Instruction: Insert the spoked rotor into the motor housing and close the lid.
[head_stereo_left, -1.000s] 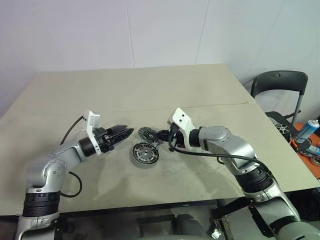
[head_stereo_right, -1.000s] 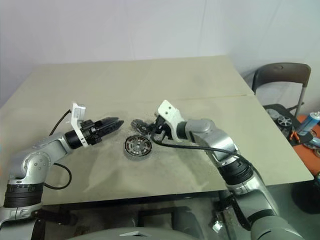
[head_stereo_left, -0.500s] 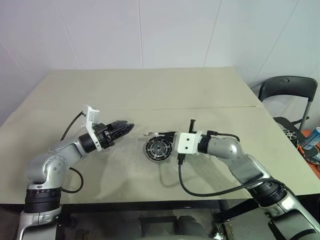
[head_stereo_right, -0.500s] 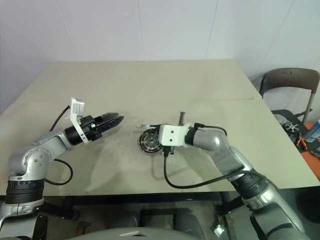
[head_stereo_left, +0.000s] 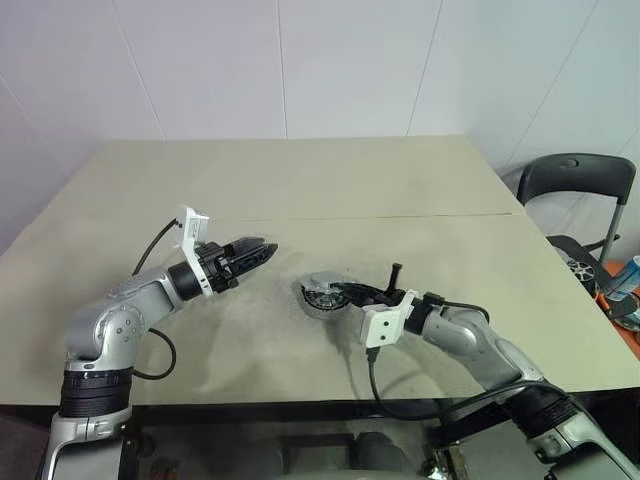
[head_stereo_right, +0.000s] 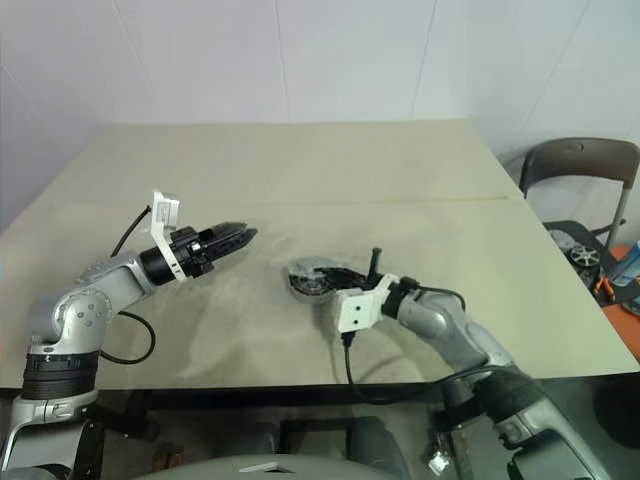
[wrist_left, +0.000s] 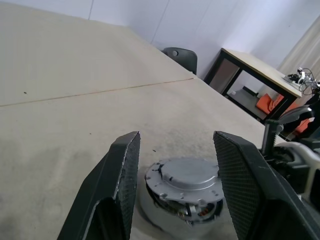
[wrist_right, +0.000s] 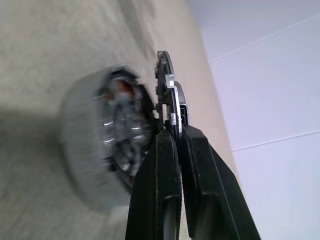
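The right gripper (head_stereo_left: 352, 292) is reaching in from the near right edge of the counter (head_stereo_left: 300, 190), its two black fingers pinched tight on the rim of a thin grey metal disc. In the right wrist view that disc shows a toothed edge; I am taking it for the lid (wrist_left: 189, 172), though the notches leave it open whether it is the spoked rotor instead. The disc is lying tilted over the motor housing (head_stereo_left: 322, 300), its gripped edge lifted so that a wedge of gap is showing on that side. In the left wrist view copper windings are glinting through the gap beneath the grey top plate. The housing is sitting flat on the counter, near the middle and a little toward the near edge.

Just left of the housing, the left gripper (head_stereo_left: 258, 246) is hanging above the counter with its fingers spread about halfway and nothing between them; its tips are pointing at the housing but standing apart from it. In the left wrist view the housing is lying framed between the two fingers (wrist_left: 122, 170).

Bare counter is lying on all sides of the housing. A seam (head_stereo_left: 400, 215) is running across the counter beyond the grippers, and the far half is stretching to a white wall. Off the counter's right edge a dark chair (head_stereo_left: 575, 185) is standing well apart.
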